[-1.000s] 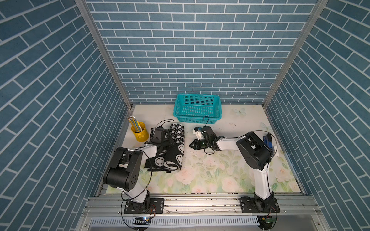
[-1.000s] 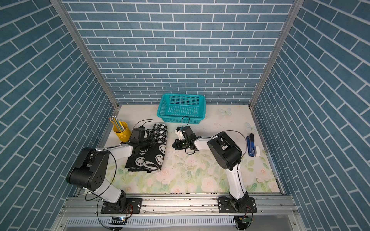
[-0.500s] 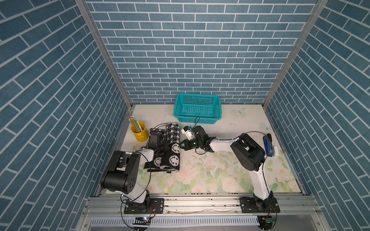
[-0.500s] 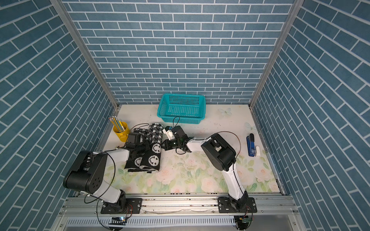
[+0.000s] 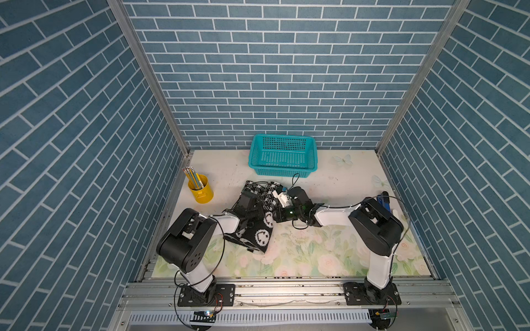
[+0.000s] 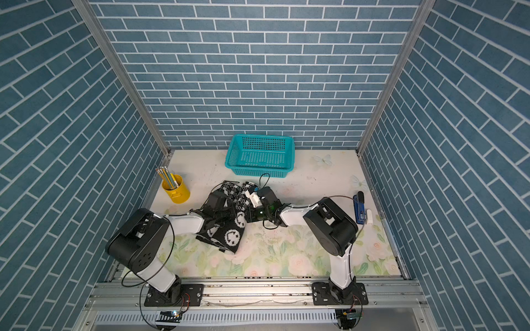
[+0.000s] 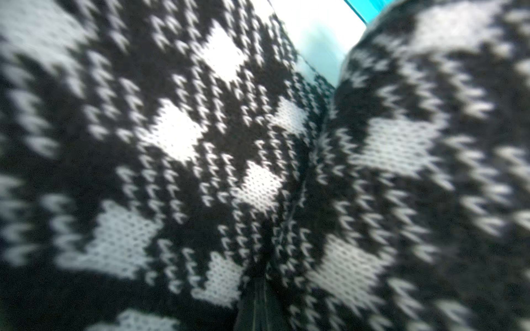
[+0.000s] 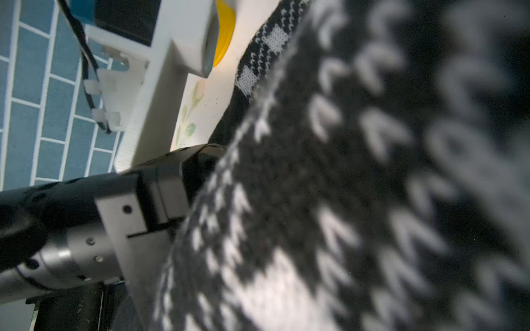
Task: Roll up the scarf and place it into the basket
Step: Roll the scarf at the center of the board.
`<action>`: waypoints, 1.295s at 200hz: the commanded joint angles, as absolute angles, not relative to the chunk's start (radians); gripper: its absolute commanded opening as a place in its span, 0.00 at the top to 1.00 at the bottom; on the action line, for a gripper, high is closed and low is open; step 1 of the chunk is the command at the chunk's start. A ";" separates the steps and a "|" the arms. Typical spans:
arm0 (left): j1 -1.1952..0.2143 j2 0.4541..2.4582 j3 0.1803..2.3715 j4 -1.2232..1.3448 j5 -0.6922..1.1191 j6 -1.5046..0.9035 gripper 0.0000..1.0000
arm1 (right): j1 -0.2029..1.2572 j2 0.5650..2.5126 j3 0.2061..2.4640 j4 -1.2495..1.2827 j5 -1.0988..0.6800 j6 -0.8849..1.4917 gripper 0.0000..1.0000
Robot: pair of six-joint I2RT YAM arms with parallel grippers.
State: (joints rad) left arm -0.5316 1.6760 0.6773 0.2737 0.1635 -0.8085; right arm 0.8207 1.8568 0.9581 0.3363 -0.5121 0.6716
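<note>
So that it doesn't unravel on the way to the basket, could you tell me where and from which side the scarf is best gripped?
Take the scarf at its bunched houndstooth end nearest the basket, closing in from its two long edges. That end is humped up with layers to pinch; the smiley end is layered too but would probably trail.

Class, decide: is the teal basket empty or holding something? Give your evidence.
Empty: the basket shows bare mesh inside; the scarf lies outside it.
</note>
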 commanded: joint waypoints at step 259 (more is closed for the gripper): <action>-0.341 1.421 0.838 -0.072 0.356 -0.621 0.82 | 0.830 1.689 1.317 -0.050 -0.180 0.413 0.94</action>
